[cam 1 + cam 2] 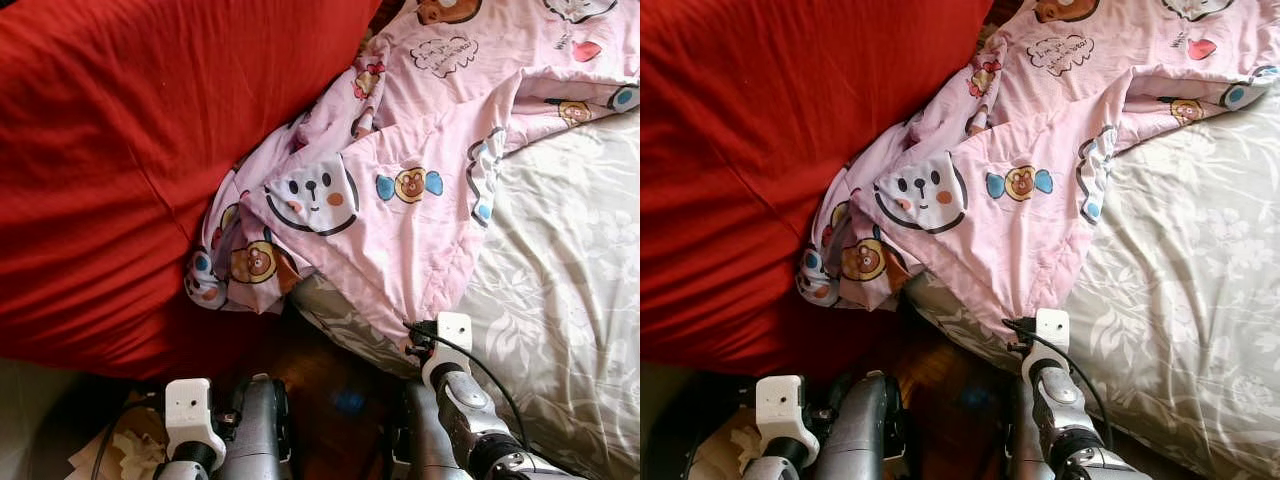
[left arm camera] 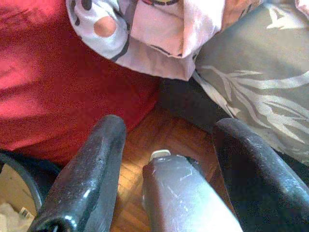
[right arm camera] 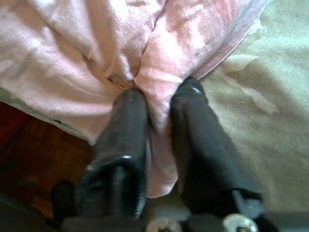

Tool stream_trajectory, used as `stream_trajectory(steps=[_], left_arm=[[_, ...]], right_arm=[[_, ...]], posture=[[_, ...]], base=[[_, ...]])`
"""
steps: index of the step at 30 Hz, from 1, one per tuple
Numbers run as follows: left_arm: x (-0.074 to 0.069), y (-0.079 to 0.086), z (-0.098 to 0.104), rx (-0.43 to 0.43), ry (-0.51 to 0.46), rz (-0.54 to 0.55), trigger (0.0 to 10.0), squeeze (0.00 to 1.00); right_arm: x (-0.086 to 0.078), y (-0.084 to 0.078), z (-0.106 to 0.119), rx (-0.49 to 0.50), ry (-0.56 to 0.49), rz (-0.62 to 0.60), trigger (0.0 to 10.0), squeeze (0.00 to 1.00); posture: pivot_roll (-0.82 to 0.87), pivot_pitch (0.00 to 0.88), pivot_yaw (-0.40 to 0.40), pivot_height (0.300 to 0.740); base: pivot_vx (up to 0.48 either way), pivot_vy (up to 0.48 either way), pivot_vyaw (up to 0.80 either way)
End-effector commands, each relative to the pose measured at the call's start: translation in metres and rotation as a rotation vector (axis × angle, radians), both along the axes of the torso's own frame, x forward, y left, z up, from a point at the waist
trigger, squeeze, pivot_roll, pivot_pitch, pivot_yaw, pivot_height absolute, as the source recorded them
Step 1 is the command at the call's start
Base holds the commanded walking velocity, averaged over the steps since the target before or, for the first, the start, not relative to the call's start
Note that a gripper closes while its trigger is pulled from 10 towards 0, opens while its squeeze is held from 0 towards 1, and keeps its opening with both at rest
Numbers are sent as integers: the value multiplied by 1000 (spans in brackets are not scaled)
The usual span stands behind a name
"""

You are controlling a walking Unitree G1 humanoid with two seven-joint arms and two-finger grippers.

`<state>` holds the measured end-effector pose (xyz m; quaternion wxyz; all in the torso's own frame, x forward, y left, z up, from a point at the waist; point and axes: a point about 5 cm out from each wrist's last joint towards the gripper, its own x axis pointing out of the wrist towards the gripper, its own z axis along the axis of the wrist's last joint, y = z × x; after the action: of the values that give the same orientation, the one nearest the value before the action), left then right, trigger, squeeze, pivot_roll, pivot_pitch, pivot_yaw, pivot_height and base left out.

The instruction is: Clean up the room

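You are looking down at a dark wooden floor [image 1: 330, 390] between a red-covered sofa [image 1: 140, 170] and a bed with a grey leaf-patterned cover [image 1: 570, 290]; nearest you, crumpled paper [image 1: 135, 455] lies in a dark bin by the left arm. Your left gripper [image 2: 169, 145] hangs low over the floor, its fingers [image 2: 91, 164] spread wide with nothing between them. Your right gripper [image 3: 157, 104] sits at the bed's edge, its two black fingers [image 3: 123, 135] pinched on a fold of the pink cartoon blanket [image 1: 400, 190]; beyond it, the blanket spreads up across the bed and drapes left onto the sofa.
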<state>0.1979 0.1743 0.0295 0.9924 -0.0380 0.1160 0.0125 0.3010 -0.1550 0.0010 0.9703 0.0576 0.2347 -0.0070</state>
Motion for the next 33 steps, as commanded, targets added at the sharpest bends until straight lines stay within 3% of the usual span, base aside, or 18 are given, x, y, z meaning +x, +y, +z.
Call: stream_trajectory(steps=[1,10,19,20,21,28,33], left_arm=[[-10,5,-12,19,58,18,10000,0],[2,5,-27,17,84,17,10000,0],[13,10,-39,25,104,30,10000,0],[13,11,-41,23,112,32,10000,0],[13,11,-42,22,116,34,10000,0],[12,15,-58,9,178,59,10000,0],[10,19,-67,3,221,78,10000,0]], right_arm=[[-6,3,-6,5,26,12,0,0],[-9,-9,-9,1,25,-22,0,0],[-13,-16,-7,11,-39,-37,0,0],[-15,-17,-8,9,-43,-36,8392,0],[-16,-17,-9,7,-44,-36,10000,0],[-32,-23,-19,26,-44,-64,10000,0],[-37,-25,-22,21,-40,-69,10000,0]], posture=[[94,306,46,636],[54,255,33,636],[12,189,33,636],[9,186,33,636],[7,183,34,636],[-21,151,34,636],[-24,140,33,671]], base=[[0,0,0],[0,0,0],[0,0,0],[0,0,0],[0,0,0],[0,0,0],[0,0,0]])
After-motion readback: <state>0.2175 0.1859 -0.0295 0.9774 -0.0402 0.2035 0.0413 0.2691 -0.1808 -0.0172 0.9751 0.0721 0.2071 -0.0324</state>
